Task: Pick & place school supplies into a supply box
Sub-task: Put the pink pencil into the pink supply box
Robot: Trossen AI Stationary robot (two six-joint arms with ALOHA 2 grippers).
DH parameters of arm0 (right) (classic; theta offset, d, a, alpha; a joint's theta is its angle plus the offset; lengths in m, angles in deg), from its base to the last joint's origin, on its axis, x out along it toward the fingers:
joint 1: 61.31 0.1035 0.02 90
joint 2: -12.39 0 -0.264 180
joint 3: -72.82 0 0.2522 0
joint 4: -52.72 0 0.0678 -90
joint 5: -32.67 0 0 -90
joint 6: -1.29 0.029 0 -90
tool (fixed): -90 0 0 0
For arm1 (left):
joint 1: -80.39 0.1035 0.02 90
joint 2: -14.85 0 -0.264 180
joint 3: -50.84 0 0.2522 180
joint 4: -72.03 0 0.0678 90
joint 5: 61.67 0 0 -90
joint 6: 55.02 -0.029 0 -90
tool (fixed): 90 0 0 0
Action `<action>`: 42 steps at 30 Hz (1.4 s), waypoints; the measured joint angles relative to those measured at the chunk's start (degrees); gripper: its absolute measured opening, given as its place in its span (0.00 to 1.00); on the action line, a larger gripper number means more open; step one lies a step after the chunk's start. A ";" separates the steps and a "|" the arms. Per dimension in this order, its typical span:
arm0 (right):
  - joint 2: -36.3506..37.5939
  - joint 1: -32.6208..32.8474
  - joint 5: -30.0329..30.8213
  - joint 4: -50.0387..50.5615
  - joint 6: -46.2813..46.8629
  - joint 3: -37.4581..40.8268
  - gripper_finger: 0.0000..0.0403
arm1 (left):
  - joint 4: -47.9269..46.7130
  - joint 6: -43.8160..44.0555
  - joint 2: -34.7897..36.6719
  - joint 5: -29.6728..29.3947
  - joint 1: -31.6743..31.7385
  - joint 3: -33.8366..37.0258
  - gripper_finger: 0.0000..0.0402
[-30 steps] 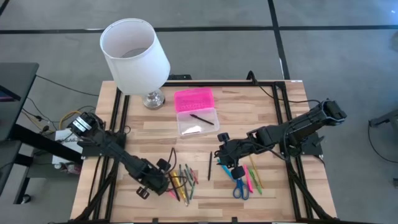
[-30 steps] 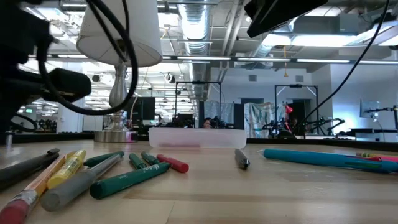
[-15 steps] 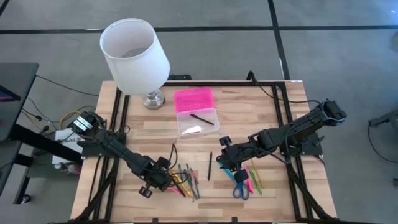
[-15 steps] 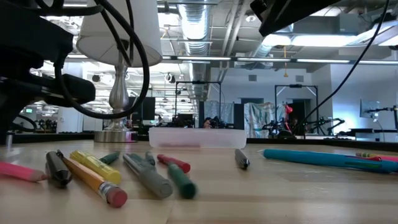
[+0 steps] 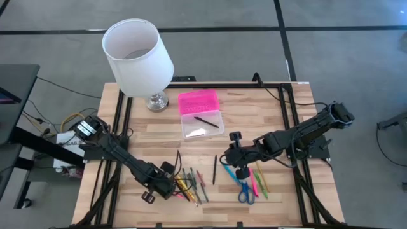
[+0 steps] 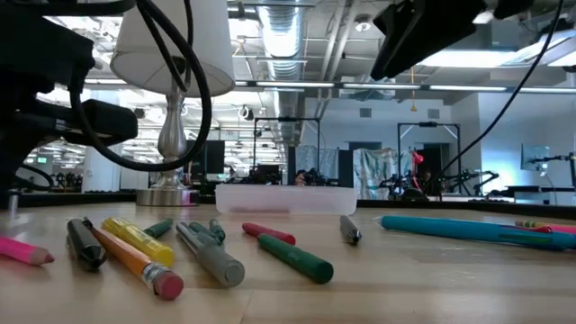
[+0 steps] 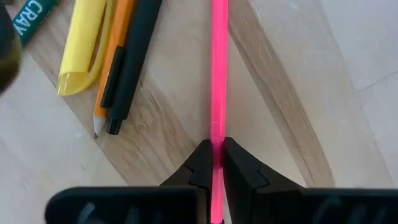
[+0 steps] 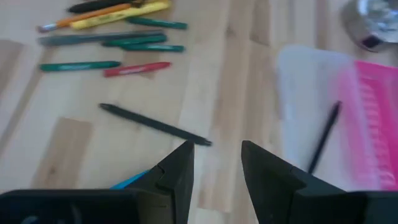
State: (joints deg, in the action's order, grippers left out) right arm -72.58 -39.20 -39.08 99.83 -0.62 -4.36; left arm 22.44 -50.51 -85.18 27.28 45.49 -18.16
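Fingers of our left gripper (image 7: 212, 163) clench the thin pink pencil (image 7: 217, 74) low on the wooden bench (image 7: 323, 74), ready for lifting; right gripper (image 8: 214, 163) fingers hover released.

right gripper (image 8: 214, 163) open above table (image 8: 249, 81); black pen (image 8: 155, 125) just ahead, supply box (image 8: 348, 106) holding a dark pen (image 8: 324, 138), markers (image 8: 112, 43) grouped farther off.

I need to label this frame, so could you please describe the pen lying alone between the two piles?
On the wooden table, look just in front of the supply box, between the left-hand heap and the scissors. The black pen lies there alone, touching nothing, unlike the bundled coloured ones.
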 joint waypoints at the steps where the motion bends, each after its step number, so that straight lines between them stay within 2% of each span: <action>1: 0.00 0.00 0.76 0.20 0.33 0.00 0.31 | -0.73 -0.63 -0.10 -0.38 -0.13 -0.64 0.03; 6: 0.00 0.00 4.18 2.05 2.15 0.00 0.31 | -3.55 -2.65 -0.19 -5.32 -0.43 -3.95 0.02; 19: 0.00 0.00 10.08 7.10 6.98 0.00 0.31 | -9.95 -4.82 0.03 -7.87 -0.52 -9.58 0.02; 22: 0.00 0.00 13.59 9.03 10.47 0.00 0.31 | -11.75 -4.48 0.03 -11.72 -0.27 -10.97 0.02; 26: 0.00 -0.10 17.79 13.21 16.03 0.00 0.31 | -14.02 -2.12 0.09 -20.37 1.53 -12.88 0.02; 30: 0.00 -0.11 19.38 16.16 21.88 0.00 0.31 | -14.28 -0.56 0.12 -27.63 5.66 -14.15 0.03; 35: 0.00 -0.11 20.87 18.88 28.05 0.00 0.31 | -11.48 0.84 0.14 -33.23 13.60 -14.41 0.03; 39: 0.00 0.10 20.89 20.04 31.25 0.00 0.31 | -6.96 1.19 0.14 -32.67 21.44 -14.41 0.03; 42: 0.00 0.60 21.00 20.48 32.00 0.00 0.31 | -2.18 -0.45 0.14 -28.79 27.05 -14.41 0.03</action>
State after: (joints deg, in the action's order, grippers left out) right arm -72.58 -38.60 -18.09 120.31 31.38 -4.36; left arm 20.26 -50.97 -85.05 -1.51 72.54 -32.57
